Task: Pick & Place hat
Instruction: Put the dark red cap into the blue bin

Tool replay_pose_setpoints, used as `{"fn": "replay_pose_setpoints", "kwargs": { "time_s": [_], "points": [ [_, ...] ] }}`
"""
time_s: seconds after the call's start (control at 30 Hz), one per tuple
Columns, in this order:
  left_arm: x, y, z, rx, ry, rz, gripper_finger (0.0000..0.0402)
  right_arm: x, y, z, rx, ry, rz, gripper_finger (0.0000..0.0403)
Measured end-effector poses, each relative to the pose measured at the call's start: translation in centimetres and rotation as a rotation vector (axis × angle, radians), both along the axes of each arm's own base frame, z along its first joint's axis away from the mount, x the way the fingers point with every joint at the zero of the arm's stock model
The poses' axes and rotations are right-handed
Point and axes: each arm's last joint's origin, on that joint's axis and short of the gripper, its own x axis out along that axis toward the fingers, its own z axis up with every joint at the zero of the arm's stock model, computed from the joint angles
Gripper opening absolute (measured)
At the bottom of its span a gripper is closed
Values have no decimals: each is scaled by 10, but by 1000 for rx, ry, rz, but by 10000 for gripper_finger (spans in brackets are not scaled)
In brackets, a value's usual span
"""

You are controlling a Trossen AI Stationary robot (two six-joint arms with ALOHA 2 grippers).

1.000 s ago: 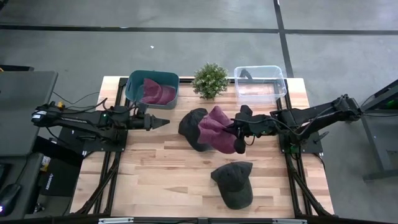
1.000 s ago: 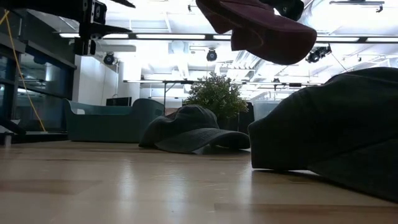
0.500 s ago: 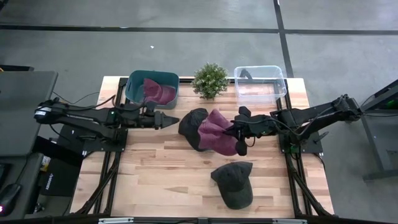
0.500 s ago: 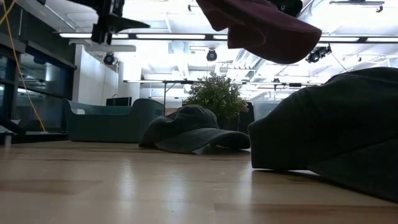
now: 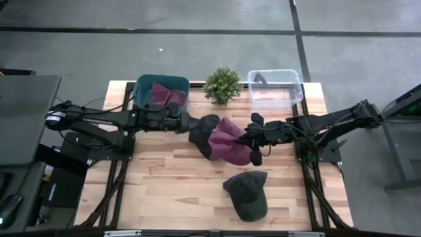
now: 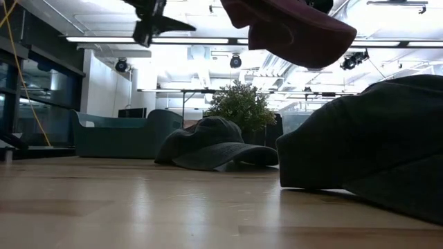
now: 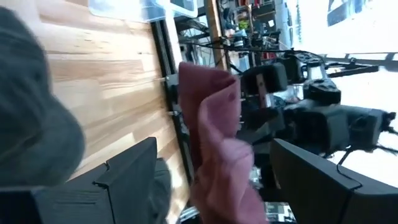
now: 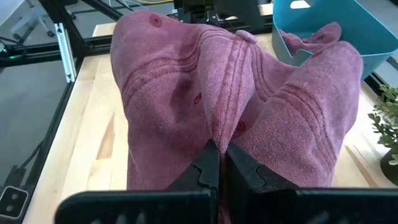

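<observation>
A maroon hat hangs over the table's middle, with my right gripper shut on it. Partly beneath it a dark grey hat rests brim-down on the wood, also visible in the low view. Another dark hat lies nearer the front edge. My left gripper reaches in from the left, above the table. It stands open and level, short of the maroon hat, which shows between its fingers. A second maroon hat lies in the teal bin. My right gripper pinches a bunched fold of the maroon hat's crown between its two shut fingers. It comes from the table's right, slanting down. The hat is lifted clear and droops to both sides of the fingers, above the dark hat.
A potted plant stands at the far edge between the teal bin and a clear plastic bin. Bare wood lies at the near left.
My left gripper has gone toward the table's right, from beside the teal bin to the dark hat's left edge, rising somewhat and nearing the held maroon hat. My right gripper has stayed in place with the hat.
</observation>
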Motion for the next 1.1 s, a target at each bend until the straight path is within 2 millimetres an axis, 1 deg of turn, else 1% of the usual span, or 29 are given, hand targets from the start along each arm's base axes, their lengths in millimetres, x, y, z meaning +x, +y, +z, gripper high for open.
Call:
{"fn": "replay_pose_setpoints", "kwargs": {
  "time_s": [0.17,0.3,0.47,0.6,0.7,0.8,0.9,1.03,1.1],
  "points": [
    [14,11,6,-39,-4,-52,305,0,0,-1,-9,10,3,0],
    [26,16,-5,-96,49,-103,305,0,0,-1,-24,8,0,0],
    [43,18,-11,-134,79,-129,305,-1,0,-1,-32,12,3,0],
    [51,17,-1,-128,17,-169,305,-2,-1,-3,-39,37,0,0],
    [53,17,-2,-137,40,-197,305,-1,-4,-3,-35,39,-5,0],
    [58,17,2,-132,16,-208,305,-1,-6,-3,-42,39,-12,0],
    [60,17,-7,-147,63,-207,305,0,-8,-3,-45,40,-12,0],
    [64,16,-4,-160,32,-217,305,0,-11,-3,-46,40,-7,0],
    [65,16,-10,-173,59,-223,305,1,-12,-3,-51,36,-6,0]
  ]
}}
